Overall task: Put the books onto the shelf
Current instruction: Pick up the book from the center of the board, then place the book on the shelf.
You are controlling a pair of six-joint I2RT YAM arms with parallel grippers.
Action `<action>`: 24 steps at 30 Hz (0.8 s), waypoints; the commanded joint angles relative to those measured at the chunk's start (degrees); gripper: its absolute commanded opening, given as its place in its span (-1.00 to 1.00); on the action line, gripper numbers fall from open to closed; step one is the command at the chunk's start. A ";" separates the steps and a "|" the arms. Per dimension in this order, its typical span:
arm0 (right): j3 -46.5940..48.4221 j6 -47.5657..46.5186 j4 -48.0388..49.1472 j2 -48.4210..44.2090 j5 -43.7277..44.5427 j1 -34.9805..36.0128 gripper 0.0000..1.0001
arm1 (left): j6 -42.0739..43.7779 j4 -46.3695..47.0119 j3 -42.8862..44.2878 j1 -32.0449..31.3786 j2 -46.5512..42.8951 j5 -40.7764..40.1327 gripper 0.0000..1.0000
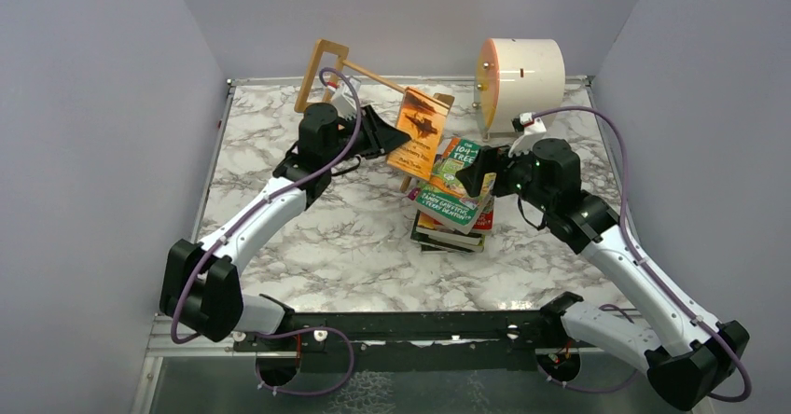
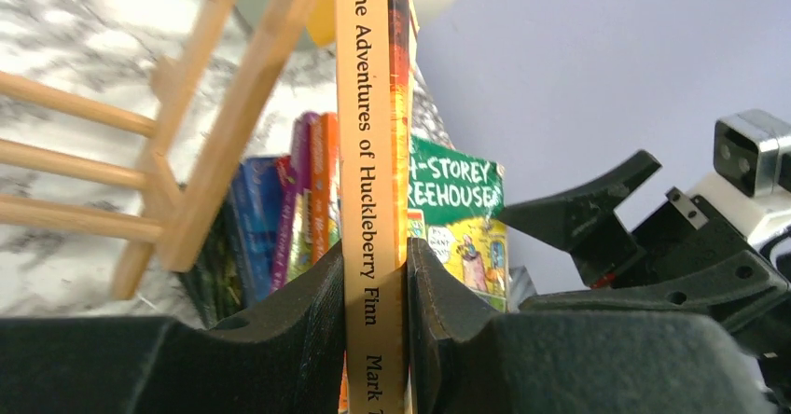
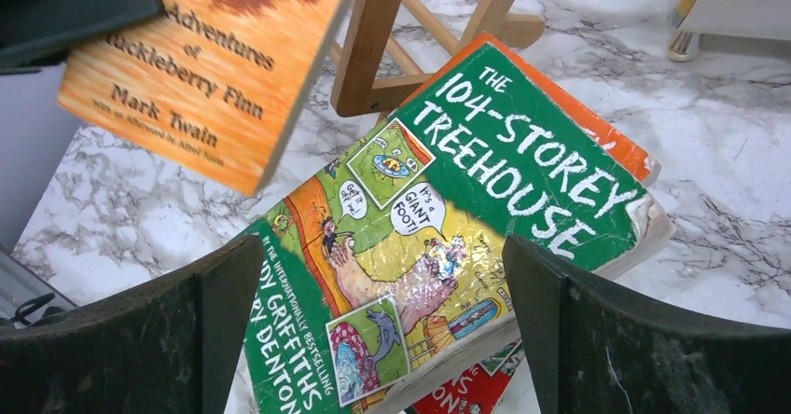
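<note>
My left gripper [image 1: 397,139] is shut on an orange book, The Adventures of Huckleberry Finn [image 1: 418,131], held upright off the table at the right end of the light-wood shelf [image 1: 324,69]. In the left wrist view both pads press the book's covers, with the shelf's slats [image 2: 210,125] to its left. A stack of books [image 1: 451,211] lies mid-table, topped by a green Treehouse book [image 3: 485,181]. My right gripper [image 1: 470,175] hovers open over that stack, the green cover showing between its fingers [image 3: 191,325], which do not touch it.
A cream cylindrical drum [image 1: 522,72] stands at the back right by the wall. The shelf's foot [image 3: 373,50] rests just left of the stack. Bare marble tabletop [image 1: 336,237] spreads to the left and front. Grey walls close in three sides.
</note>
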 commanded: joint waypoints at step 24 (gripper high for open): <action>-0.48 -0.92 0.98 1.68 2.90 0.19 0.99 | 36.98 24.31 2.54 5.02 11.01 -20.13 -1.00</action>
